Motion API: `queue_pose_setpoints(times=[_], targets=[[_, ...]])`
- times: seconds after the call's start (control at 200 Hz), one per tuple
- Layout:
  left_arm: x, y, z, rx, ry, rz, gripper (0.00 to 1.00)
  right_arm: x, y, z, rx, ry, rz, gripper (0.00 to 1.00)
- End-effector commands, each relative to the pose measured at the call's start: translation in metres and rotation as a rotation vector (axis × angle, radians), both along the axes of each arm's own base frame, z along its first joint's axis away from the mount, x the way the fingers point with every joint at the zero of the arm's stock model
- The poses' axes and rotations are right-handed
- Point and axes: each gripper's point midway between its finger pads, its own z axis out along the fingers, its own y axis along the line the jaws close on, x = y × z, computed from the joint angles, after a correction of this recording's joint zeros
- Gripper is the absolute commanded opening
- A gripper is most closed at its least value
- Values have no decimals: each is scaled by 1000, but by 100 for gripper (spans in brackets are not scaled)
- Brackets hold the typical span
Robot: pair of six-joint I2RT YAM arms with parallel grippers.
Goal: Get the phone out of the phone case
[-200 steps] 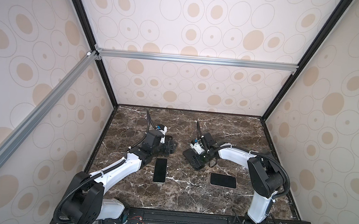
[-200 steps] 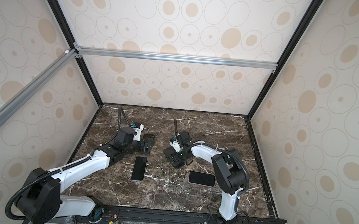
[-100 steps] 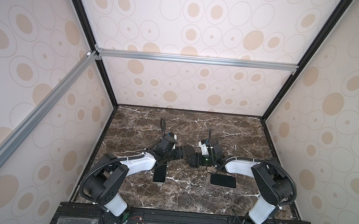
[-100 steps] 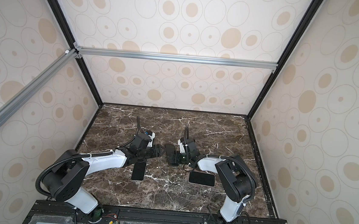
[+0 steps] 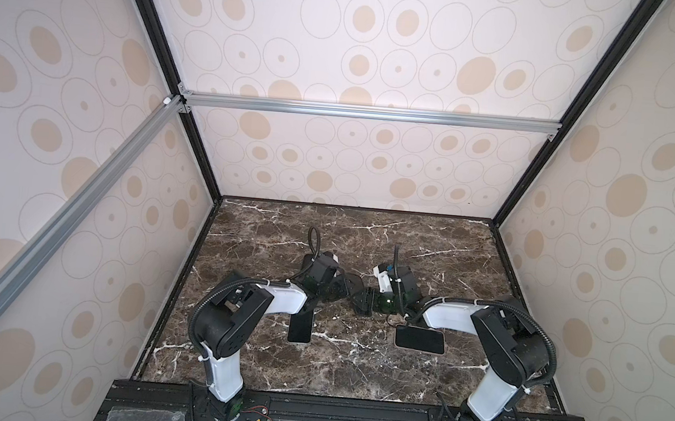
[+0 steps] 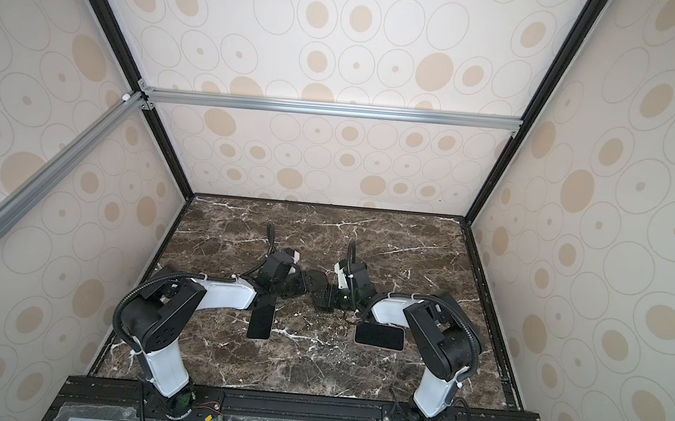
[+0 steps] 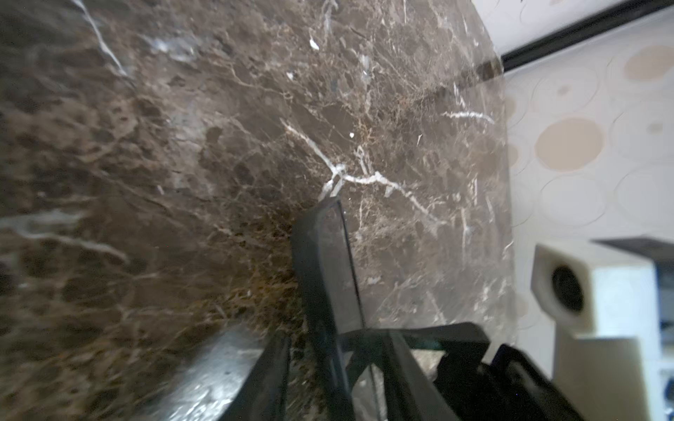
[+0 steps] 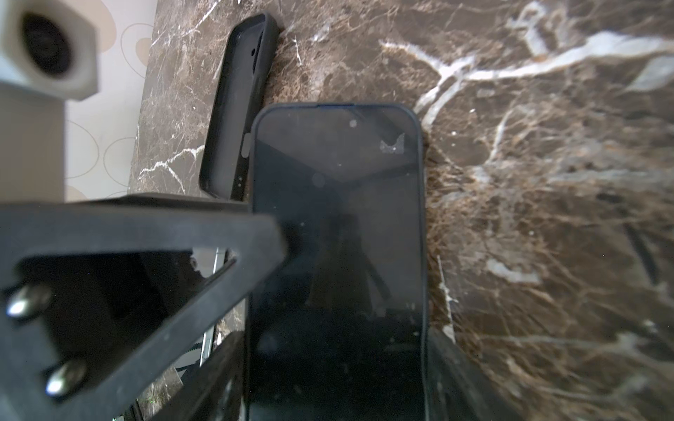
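Between the two arms, at the middle of the table (image 5: 366, 239), the phone (image 8: 335, 218) and the case (image 8: 237, 109) are already apart. The case is empty, lying flat on the table with its open side up, and sits just beside the phone on the side of the left gripper (image 5: 349, 286). Right gripper (image 5: 363, 303): the jaws stand wide with the near end of the phone between them, screen toward the wrist camera. It is judged to grip the phone across its width. The phone's long axis runs straight out from this gripper. The case's long axis runs nearly parallel, leaning slightly toward the phone's line at the far end. Left gripper: the jaws are partly closed with the phone edge-on between them. A sliver of table shows between one finger and the phone, so a firm clamp cannot be confirmed. Nearer arm: right for the phone, left for the case. The coming move is judged to be the left gripper closing on the phone. A lengthwise slab (image 5: 300, 327) lies flat under the left arm and a crosswise slab (image 5: 419, 339) beside the right arm; what they are cannot be told. No brand, label or text is legible on any item.
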Motion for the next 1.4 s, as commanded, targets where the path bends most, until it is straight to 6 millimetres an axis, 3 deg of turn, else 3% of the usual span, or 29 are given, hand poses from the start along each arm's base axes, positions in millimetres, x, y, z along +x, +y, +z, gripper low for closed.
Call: queue_pose_setpoints(times=[0.0, 0.205, 0.315, 0.455, 0.5, 0.625, 0.715, 0.735, 0.79, 1.0, 1.215, 1.395], targets=[[12, -24, 22, -114, -36, -24, 30, -1, 10, 22, 54, -55, 31, 18], [12, -29, 31, -142, -51, -44, 3, -1, 5, 40, 53, -134, 29, 20], [14, -26, 50, -125, -108, -51, 0, -3, 1, 64, 50, -231, 56, 33], [20, -21, 95, -108, -236, -72, 0, -9, -13, 105, 16, -389, 79, 59], [22, -20, 111, -105, -279, -85, 0, -11, -19, 119, 6, -434, 69, 72], [23, -16, 160, -121, -409, -143, 0, -17, -38, 157, -45, -548, 44, 89], [21, -10, 189, -124, -485, -180, 0, -26, -45, 182, -82, -617, 79, 93], [20, -10, 194, -122, -501, -190, 0, -28, -46, 188, -88, -635, 94, 100], [16, -9, 211, -127, -550, -241, 0, -37, -45, 203, -88, -684, 146, 99], [-10, -4, 257, -117, -693, -416, 0, -41, -62, 258, -61, -765, 163, 100], [-53, -2, 297, -123, -858, -610, 0, -47, -61, 296, 168, -723, 324, 95], [-87, -3, 328, -201, -964, -734, 0, -53, -53, 317, 266, -757, 395, 85]])
